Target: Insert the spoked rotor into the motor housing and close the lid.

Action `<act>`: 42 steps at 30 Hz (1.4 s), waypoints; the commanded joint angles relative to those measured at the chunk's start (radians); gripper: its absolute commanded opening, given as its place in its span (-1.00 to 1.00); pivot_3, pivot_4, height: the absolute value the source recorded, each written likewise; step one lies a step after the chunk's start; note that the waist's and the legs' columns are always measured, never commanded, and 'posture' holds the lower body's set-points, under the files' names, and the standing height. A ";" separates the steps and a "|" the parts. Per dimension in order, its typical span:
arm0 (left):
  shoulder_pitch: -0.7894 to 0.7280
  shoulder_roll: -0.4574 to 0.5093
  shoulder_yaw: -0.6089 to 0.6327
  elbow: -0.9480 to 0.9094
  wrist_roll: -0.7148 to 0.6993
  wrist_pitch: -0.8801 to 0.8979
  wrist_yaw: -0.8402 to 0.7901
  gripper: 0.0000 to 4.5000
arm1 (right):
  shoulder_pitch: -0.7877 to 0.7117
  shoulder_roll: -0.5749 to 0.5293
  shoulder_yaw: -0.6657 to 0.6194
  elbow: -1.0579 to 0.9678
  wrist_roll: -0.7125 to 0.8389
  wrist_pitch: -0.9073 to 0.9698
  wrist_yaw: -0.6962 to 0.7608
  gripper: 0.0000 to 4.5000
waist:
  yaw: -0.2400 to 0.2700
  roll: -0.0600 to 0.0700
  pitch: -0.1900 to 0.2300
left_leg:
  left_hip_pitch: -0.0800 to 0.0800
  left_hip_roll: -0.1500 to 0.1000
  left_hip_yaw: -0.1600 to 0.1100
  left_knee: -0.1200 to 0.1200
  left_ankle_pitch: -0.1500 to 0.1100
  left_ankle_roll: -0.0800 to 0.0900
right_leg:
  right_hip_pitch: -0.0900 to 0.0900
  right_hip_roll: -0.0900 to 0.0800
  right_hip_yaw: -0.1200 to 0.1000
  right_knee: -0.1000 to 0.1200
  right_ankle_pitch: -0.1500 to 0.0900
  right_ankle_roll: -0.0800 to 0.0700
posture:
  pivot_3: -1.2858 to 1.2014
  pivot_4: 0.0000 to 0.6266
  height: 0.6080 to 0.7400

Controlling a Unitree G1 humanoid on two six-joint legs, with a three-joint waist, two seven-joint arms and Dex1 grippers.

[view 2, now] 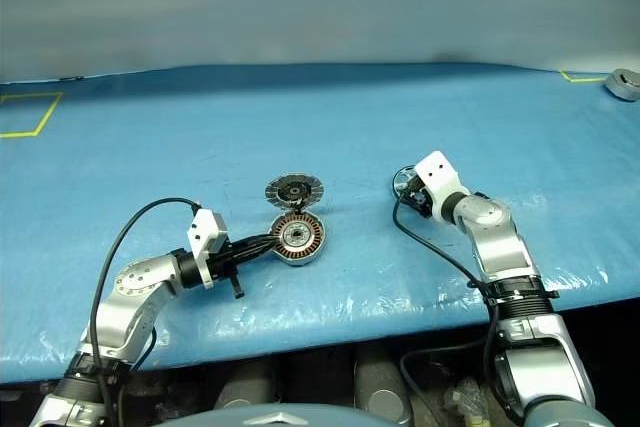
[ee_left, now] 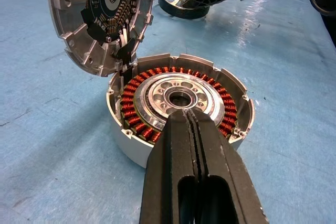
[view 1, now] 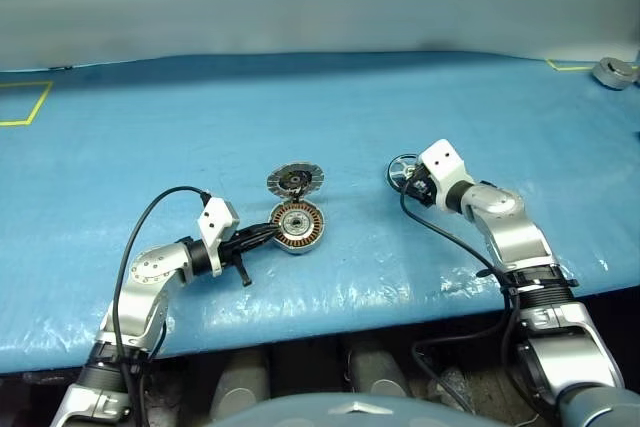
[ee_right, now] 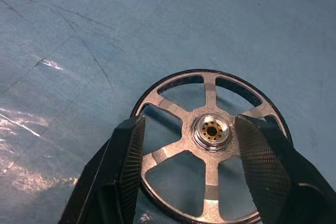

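Note:
The motor housing [view 1: 298, 226], a silver-rimmed disc with copper windings, lies on the blue sheet. Its hinged lid [view 1: 296, 181] stands swung open on the far side, segmented face showing. My left gripper [ee_left: 184, 115] is shut, its tips resting over the housing's [ee_left: 132, 115] inner silver ring, beside the dark centre hole. The spoked rotor [ee_right: 211, 130] lies flat on the sheet to the right of the housing [view 1: 403, 169]. My right gripper [ee_right: 191, 125] hangs open just above it, one finger on each side of the hub, with nothing gripped.
The blue sheet [view 1: 330, 117] covers the whole table, down to the front edge near me. Yellow tape marks sit at the far left [view 1: 25, 102] and far right [view 1: 570, 67]. A small grey part [view 1: 615, 72] lies at the far right corner.

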 commanded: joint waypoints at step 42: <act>0.007 0.020 0.025 -0.020 0.008 -0.029 0.004 -1.00 | 0.099 0.062 -0.118 -0.169 0.122 0.074 0.010 -0.36 | -0.009 -0.004 -0.002 | 0.008 0.001 0.002 -0.003 0.000 0.000 | 0.004 0.001 0.002 0.001 0.000 -0.001 | 0.03 -0.52 1.00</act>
